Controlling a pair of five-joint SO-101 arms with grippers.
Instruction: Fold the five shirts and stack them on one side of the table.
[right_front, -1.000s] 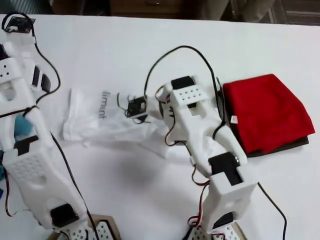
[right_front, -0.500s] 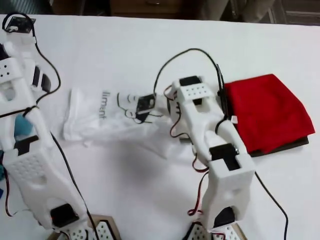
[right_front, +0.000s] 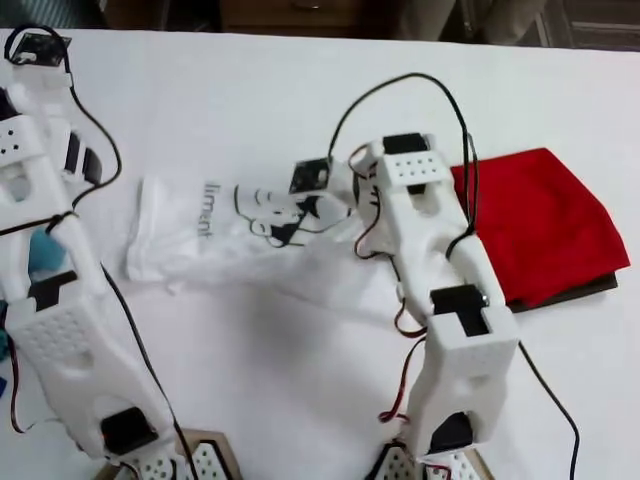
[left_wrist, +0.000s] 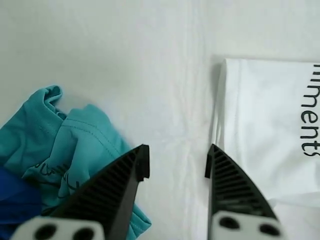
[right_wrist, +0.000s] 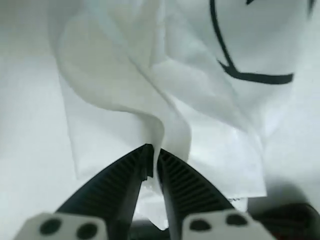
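White shirt (right_front: 215, 235) – bench (right_front: 250, 90) centre, toward 9 o'clock, part folded, rumpled. Right gripper (right_wrist: 154, 155) nipped tight on raised fold of it. Left gripper (left_wrist: 175, 162) wide, over bare bench between white shirt and teal shirt (left_wrist: 65, 135). Red shirt (right_front: 535, 220) folded at 3 o'clock, possibly atop darker one. Cloth judged light, limp, saggy – take at edge, pinching both layers.

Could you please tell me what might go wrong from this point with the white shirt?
1. The right end effector pinches only a thin ridge of the white shirt, so the cloth might slip out if pulled.
2. Its arm stands close beside the folded red shirt, so a sideways move could rumple it.
3. The black cable loops over the red shirt and may snag it.
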